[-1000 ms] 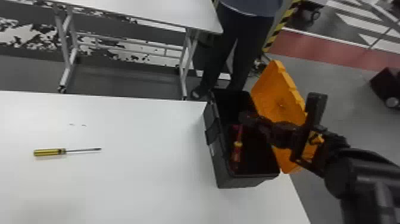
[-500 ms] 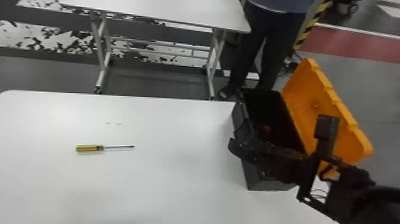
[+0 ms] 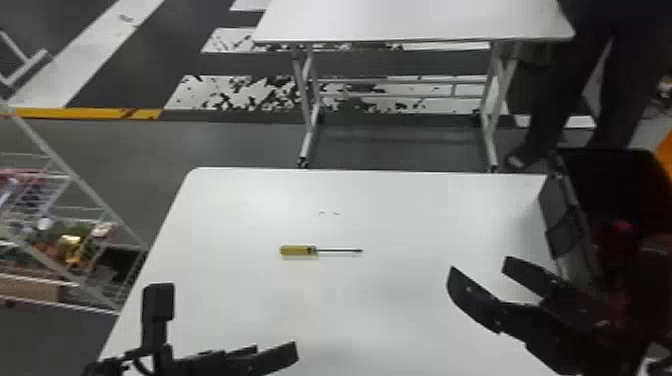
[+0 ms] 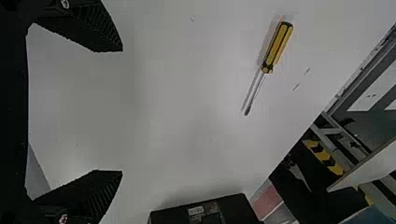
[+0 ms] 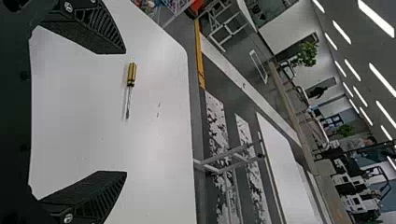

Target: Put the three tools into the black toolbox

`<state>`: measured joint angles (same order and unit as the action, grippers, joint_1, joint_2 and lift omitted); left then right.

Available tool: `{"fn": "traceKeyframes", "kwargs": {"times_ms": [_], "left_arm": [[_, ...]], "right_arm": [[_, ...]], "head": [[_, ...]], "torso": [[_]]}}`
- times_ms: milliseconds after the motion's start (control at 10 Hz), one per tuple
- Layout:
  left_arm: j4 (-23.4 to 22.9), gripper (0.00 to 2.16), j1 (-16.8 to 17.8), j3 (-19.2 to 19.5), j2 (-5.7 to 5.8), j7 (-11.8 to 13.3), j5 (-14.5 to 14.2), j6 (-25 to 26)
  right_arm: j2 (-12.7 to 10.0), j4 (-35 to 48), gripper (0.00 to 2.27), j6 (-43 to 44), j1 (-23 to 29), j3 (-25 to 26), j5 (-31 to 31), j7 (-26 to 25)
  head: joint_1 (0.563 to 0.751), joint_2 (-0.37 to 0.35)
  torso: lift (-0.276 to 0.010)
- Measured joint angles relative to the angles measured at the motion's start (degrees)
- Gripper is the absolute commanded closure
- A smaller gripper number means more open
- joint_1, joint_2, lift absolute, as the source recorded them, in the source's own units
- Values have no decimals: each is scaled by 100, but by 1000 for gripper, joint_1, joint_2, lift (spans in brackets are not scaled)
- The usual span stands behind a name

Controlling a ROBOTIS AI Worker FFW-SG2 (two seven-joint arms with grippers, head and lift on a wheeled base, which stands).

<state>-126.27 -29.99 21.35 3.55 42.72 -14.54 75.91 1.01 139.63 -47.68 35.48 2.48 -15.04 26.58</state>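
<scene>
White table (image 3: 240, 200) is filling the near area, 2nd table (image 3: 415, 20) standing beyond it. R gripper (image 3: 480, 266) is gaping wide, holding nothing, hanging near right, just left of the black toolbox (image 3: 552, 210). Change: vs 0.5 s ago it's moving left off the box; head cam is swinging left too, so L gripper (image 3: 227, 317) is now showing near left, also spread wide & empty. Meaning, IMO: R drop is prob. done, last pickup is coming up. Something red (image 3: 620, 231) is sitting in the box; too dark to be confirming a count. Orange lid (image 3: 666, 155) is standing open at right. Yellow screwdriver (image 3: 297, 250) is lying flat mid-table, untouched, btwn the grippers but farther out. Handle is pointing left, tip right; long axis is running L-R, approx parallel to the table's far edge. Next, prob.: one gripper going down over the handle, fingers straddling that axis. Risk: handle rolling if clipped.
</scene>
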Motion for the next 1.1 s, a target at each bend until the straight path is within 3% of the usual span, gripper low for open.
{"fn": "traceKeyframes", "kwargs": {"times_ms": [200, 500, 700, 900, 1100], "left_arm": [[25, 73, 170, -37, 247, -150, 212, -204], [67, 73, 541, -312, 536, -304, 1003, -290], [430, 70, 1048, -935, 863, -342, 1721, -317], [970, 70, 1529, -1544, 1189, -331, 2238, -503], [1345, 73, 1828, -1877, 1519, -211, 2410, -777]], "right_arm": [[-21, -130, 83, 447, 151, -389, 258, -111], [26, -243, 83, 580, 247, -569, 338, -47], [36, -167, 83, 618, 423, -524, 335, 3], [32, -141, 83, 656, 536, -538, 335, 2], [25, -124, 83, 673, 606, -549, 366, -10]], "head": [[695, 290], [695, 350], [695, 350], [695, 350], [695, 350]], "torso": [[-51], [-51], [-51], [-51], [-51]]}}
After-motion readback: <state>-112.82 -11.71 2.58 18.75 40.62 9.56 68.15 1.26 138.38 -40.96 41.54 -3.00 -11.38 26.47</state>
